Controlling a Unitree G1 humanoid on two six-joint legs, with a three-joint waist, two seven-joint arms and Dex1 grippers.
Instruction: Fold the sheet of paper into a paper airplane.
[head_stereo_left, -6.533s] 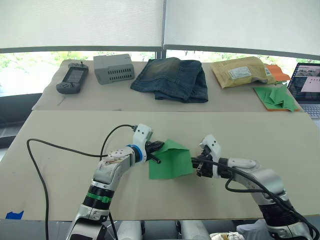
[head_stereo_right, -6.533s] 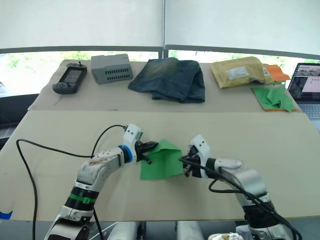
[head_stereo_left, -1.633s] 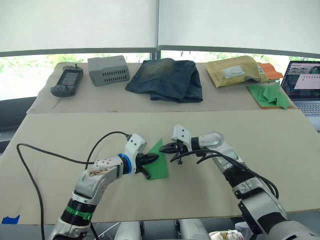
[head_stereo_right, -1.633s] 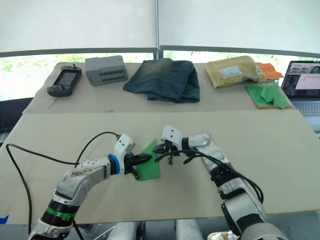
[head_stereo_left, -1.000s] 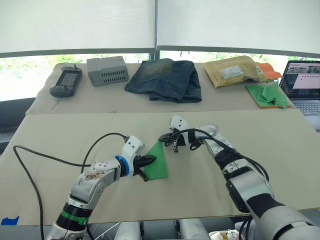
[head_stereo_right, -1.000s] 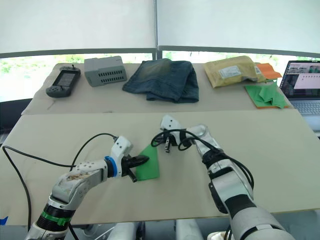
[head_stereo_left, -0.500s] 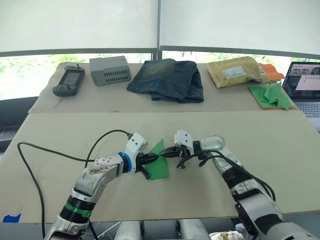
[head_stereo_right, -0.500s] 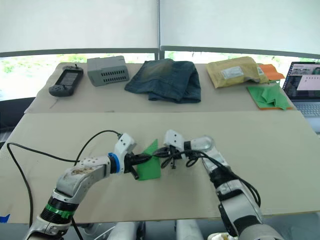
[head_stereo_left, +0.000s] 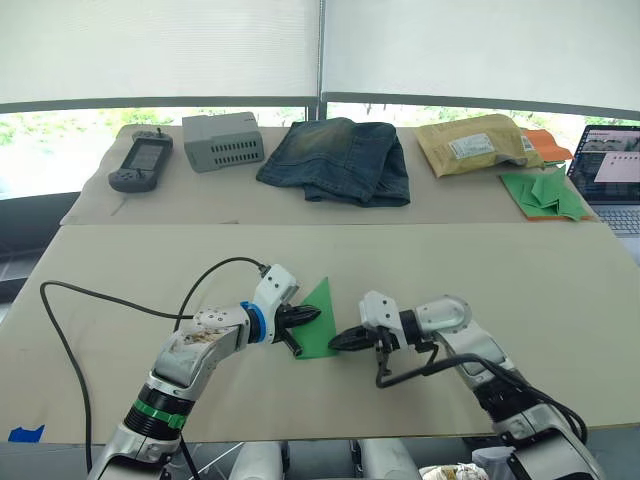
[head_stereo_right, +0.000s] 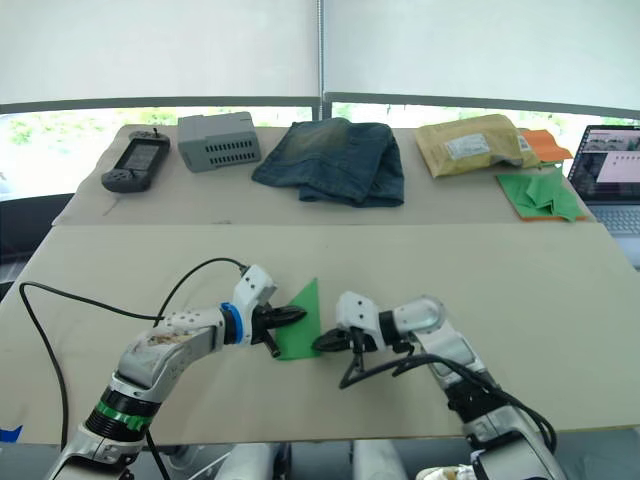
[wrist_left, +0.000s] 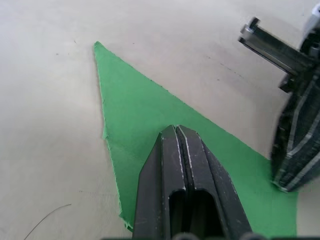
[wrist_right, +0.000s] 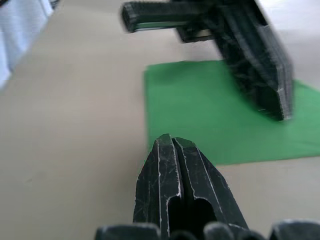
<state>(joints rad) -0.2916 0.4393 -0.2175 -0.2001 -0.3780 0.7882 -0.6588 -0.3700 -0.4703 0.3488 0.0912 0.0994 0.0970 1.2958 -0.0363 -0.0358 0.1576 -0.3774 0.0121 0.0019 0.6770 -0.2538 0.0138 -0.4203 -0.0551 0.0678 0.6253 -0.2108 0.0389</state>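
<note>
On the bench (head_stereo_left: 560, 300) the sheet of paper (head_stereo_left: 318, 322), folded into a pointed wedge, lies flat at the near middle. The left tool (head_stereo_left: 308, 318), pressed together, rests on it; the right tool (head_stereo_left: 338, 342), also closed, touches its near right corner.

left tool (head_stereo_left: 312, 317) closed, low; right tool (head_stereo_left: 337, 342) closed, low, facing it

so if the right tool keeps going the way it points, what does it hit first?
Probably the green sheet of paper: the right tool, fingers shut, points at its near edge. Past that stands the left tool, pressing on the paper. Depth is unclear.
</note>
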